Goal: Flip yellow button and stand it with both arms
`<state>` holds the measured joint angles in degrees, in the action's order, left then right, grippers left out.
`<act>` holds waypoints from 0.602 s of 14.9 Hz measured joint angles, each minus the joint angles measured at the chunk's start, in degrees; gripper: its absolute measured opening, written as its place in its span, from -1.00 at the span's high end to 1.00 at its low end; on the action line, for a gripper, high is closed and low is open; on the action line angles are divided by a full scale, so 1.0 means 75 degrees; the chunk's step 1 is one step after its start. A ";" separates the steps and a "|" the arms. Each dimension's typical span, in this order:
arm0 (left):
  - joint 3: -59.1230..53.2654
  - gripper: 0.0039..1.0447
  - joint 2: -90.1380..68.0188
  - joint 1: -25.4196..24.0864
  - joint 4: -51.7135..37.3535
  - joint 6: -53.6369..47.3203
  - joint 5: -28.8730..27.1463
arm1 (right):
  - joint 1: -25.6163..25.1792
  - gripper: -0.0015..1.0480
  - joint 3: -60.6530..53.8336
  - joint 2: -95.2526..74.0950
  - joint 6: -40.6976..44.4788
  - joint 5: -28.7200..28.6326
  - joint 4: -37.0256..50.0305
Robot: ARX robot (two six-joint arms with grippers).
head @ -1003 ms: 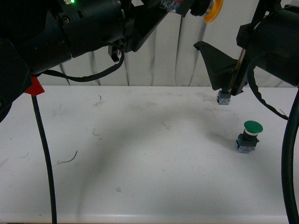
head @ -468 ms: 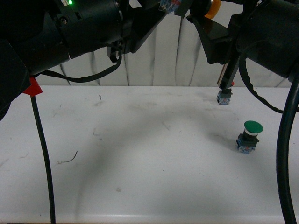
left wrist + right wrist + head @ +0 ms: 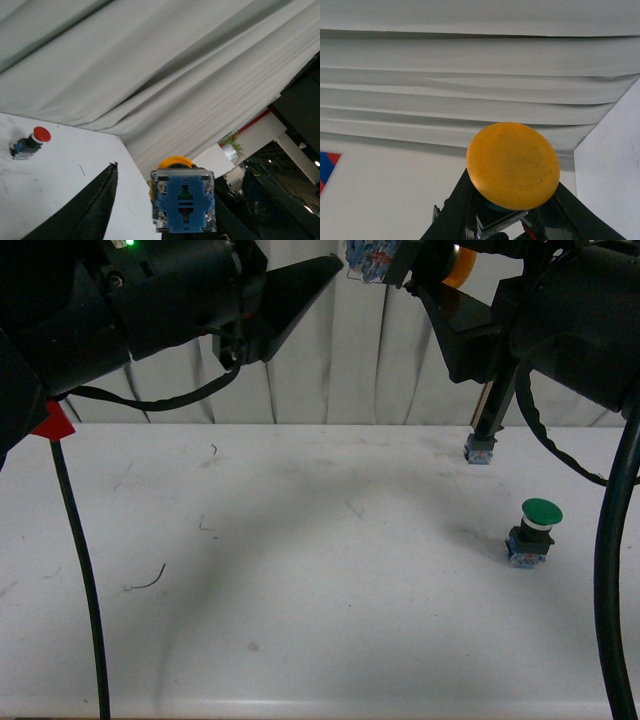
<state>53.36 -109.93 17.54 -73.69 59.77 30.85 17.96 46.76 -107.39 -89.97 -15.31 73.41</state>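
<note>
Yellow button is off the counter, high in the air above its far edge, somewhat toward the right. It lies sideways: the blue base block faces the left arm and the yellow cap faces the right arm.

Right end effector is clamped on it. In the right wrist view its dark fingers flank the cap on both sides.

Left end effector is spread and holds nothing. In the left wrist view one finger stands clear of the base, with a visible gap between them.

Progress, my read: about midway. The pick-up is done and the button sits with one arm only. Not yet done:
- turning it so the base points down and the cap up
- lowering it onto the counter
- letting go with it standing

The green button stands near the right edge, untouched. The red button is at the far edge toward the right corner.
</note>
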 joint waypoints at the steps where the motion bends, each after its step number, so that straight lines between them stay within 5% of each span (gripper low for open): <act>1: -0.0017 -0.64 0.0000 -0.0216 0.0003 -0.0003 -0.0055 | -0.0023 0.44 -0.0020 0.0000 0.0000 0.0017 0.0006; 3: -0.0114 -0.90 0.0082 -0.0731 0.0140 -0.0181 -0.0160 | -0.0192 0.44 -0.0125 0.0000 -0.0006 -0.0026 0.0000; 6: -0.1032 -0.88 0.1110 -0.1888 0.1381 -0.1122 -0.0691 | -0.0667 0.44 -0.0236 0.0152 0.0000 -0.0172 -0.0006; 9: -0.2576 -0.88 0.3421 -0.2801 0.3191 -0.3453 -0.1396 | -0.1035 0.44 -0.0417 0.0504 0.0350 -0.0440 0.0012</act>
<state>34.04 -84.27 -3.46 -49.76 33.87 20.38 10.20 43.64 -103.61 -87.35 -18.61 73.49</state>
